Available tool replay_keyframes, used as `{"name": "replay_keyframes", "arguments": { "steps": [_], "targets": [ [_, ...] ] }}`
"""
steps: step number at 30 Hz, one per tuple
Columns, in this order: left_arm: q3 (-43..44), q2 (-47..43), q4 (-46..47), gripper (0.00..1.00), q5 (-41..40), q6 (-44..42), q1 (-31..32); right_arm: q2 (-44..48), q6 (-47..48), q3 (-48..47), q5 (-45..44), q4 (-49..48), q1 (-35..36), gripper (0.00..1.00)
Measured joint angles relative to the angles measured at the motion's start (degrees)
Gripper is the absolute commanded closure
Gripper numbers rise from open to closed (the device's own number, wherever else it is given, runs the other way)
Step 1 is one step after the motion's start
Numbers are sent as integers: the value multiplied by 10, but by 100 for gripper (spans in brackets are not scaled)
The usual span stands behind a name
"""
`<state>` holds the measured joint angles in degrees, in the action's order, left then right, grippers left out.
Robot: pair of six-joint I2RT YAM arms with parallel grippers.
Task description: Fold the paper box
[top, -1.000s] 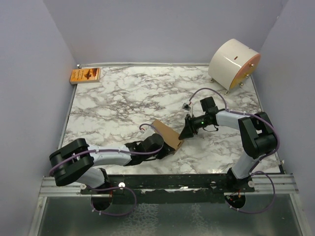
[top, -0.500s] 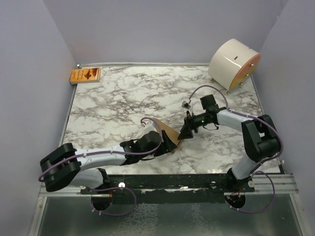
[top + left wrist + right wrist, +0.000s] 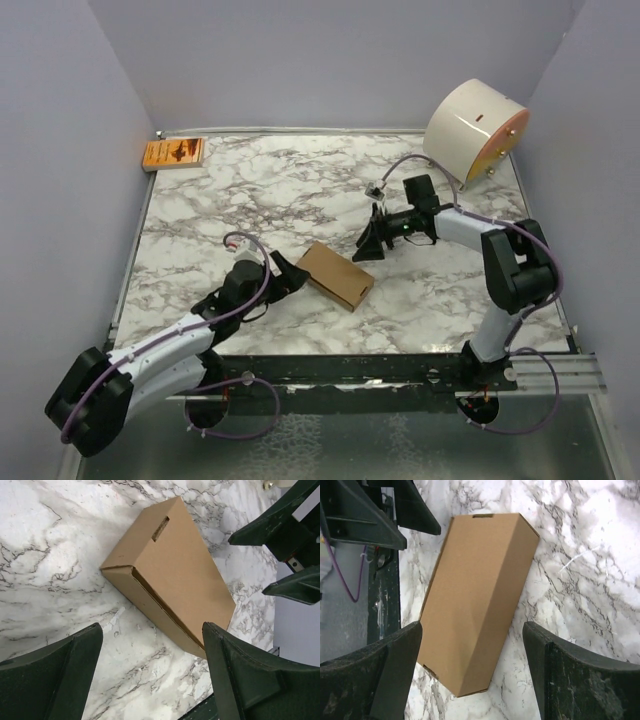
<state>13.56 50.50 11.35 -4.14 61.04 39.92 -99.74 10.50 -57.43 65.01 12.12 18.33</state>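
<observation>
Lying near the white marble tabletop's [image 3: 250, 200] near edge, the plain brown oblong cardboard box [image 3: 337, 276] looks light & crushable, so pinch gently across long sides; L gripper [image 3: 291, 276] & R gripper [image 3: 366, 244] gape empty beside it.

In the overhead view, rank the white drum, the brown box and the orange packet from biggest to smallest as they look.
1. white drum
2. brown box
3. orange packet; it lies farther from the camera, so how much smaller it really is than the box is unsure.
</observation>
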Motion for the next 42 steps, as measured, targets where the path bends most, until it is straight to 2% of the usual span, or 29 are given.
{"name": "replay_keyframes", "arguments": {
  "steps": [6, 9, 11, 16, 17, 18, 21, 26, 32, 36, 39, 42],
  "targets": [
    [3, 91, 77, 22, 56, 2, -44, -62, -21, -22, -1, 3, 12, 27],
    [14, 143, 111, 33, 77, 4, -49, -76, -26, -24, -2, 6, 31, 33],
    [24, 172, 130, 43, 87, 4, -51, -85, -28, -26, -2, 8, 39, 37],
    [45, 234, 166, 77, 108, 6, -56, -100, -33, -27, -3, 14, 48, 46],
    [48, 242, 170, 82, 112, 5, -58, -100, -35, -27, -4, 14, 48, 46],
    [52, 250, 177, 83, 118, 6, -61, -100, -34, -27, -6, 14, 48, 46],
    [72, 269, 185, 77, 125, -3, -69, -100, -37, -27, -12, 15, 42, 43],
    [98, 281, 178, 39, 137, -41, -80, -99, -55, -26, -12, 10, 41, 40],
    [85, 207, 163, 16, 137, -80, -80, -100, -104, -5, -10, -26, 36, 47],
    [25, 154, 188, 10, 127, -69, -80, -104, -138, 8, -11, -50, 33, 56],
    [-40, 152, 230, 9, 125, -41, -80, -107, -166, 18, -5, -67, 24, 62],
    [-70, 166, 264, 6, 125, -16, -80, -111, -189, 27, 12, -80, 7, 65]
  ]
}}
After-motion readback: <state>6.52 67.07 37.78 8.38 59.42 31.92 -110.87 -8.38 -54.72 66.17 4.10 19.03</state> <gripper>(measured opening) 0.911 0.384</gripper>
